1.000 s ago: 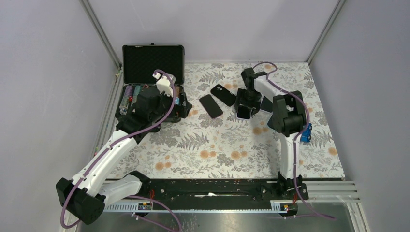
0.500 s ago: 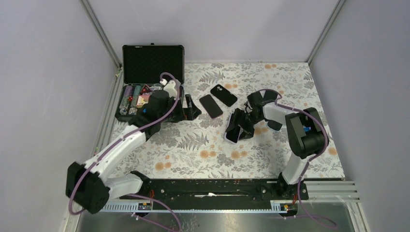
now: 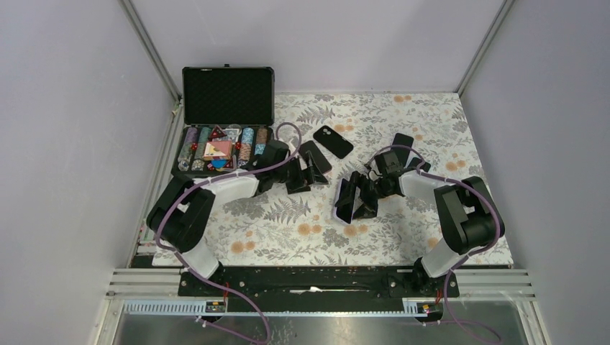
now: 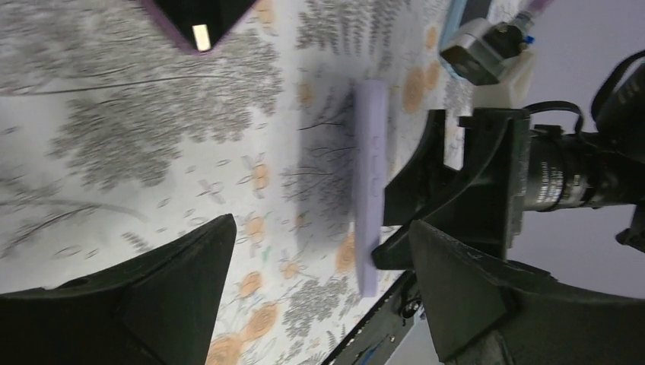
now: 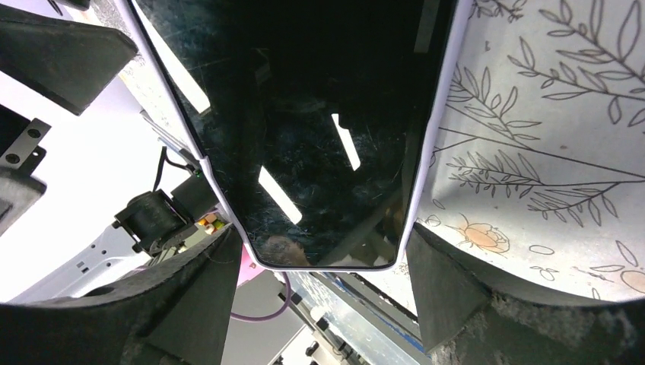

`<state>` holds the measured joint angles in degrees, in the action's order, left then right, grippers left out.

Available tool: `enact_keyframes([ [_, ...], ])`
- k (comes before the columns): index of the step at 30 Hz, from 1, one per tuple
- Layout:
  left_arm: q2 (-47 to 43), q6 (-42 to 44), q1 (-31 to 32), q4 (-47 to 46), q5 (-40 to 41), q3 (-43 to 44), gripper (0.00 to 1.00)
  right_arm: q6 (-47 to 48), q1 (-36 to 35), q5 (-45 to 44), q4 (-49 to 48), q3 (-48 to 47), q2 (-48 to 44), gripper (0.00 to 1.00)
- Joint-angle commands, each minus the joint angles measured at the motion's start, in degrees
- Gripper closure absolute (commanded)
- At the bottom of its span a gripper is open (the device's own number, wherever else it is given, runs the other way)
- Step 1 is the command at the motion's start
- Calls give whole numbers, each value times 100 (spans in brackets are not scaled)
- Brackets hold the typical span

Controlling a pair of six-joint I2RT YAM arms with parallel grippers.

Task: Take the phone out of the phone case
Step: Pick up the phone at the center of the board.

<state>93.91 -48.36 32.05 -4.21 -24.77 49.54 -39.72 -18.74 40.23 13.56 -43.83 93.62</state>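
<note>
A black phone in a lilac case (image 3: 342,207) stands on edge on the floral table, mid-right. My right gripper (image 3: 357,200) is shut on it across its width. In the right wrist view the dark screen (image 5: 304,129) fills the space between my fingers, with the lilac rim touching both; the gripper (image 5: 323,255) holds its lower end. My left gripper (image 3: 306,177) is open and empty, just left of the phone, a short gap away. In the left wrist view the case's lilac edge (image 4: 370,190) stands ahead of my open left gripper (image 4: 319,262).
An open black case of poker chips (image 3: 229,147) sits at the back left. A loose black phone (image 3: 332,141) lies behind my grippers, and another (image 3: 317,154) is partly under my left gripper. A dark flat item (image 3: 403,141) lies behind my right wrist.
My left arm has swung right from the chip case to beside the phone. My right gripper has carried the cased phone forward and left and holds it on edge.
</note>
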Motion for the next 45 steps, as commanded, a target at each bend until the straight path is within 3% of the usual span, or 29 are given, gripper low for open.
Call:
enact_keyframes([
  [1, 223, -347, 231, -705, -356, 497, 14, 140, -60, 438, -332, 54, -331, 52],
  [6, 658, -1010, 317, -1089, -499, 606, 21, 42, -68, 481, -465, 105, -263, 54],
  [13, 1107, -1582, 494, -776, -253, 897, 29, -35, -68, 522, -547, 61, -243, 55],
  [19, 1443, -1484, 682, -772, -377, 1263, 34, -155, -73, 569, -659, 93, -196, 55],
  [29, 1803, -1470, 757, -416, -395, 1562, 54, -147, -69, 527, -489, -75, -157, 55],
  [35, 2009, -1449, 818, -299, -446, 1774, 57, -24, -68, 530, -329, -151, -209, 55],
  [37, 2085, -1469, 820, -328, -473, 1798, 65, 18, -68, 570, -302, -175, -208, 55],
  [40, 2136, -1499, 818, -460, -526, 1774, 85, 107, -69, 586, -156, -231, -197, 55],
  [43, 2086, -1458, 804, -547, -595, 1765, 98, 195, -69, 575, 15, -276, -198, 52],
  [45, 2016, -1425, 774, -620, -640, 1747, 100, 245, -68, 510, 47, -267, -297, 45],
])
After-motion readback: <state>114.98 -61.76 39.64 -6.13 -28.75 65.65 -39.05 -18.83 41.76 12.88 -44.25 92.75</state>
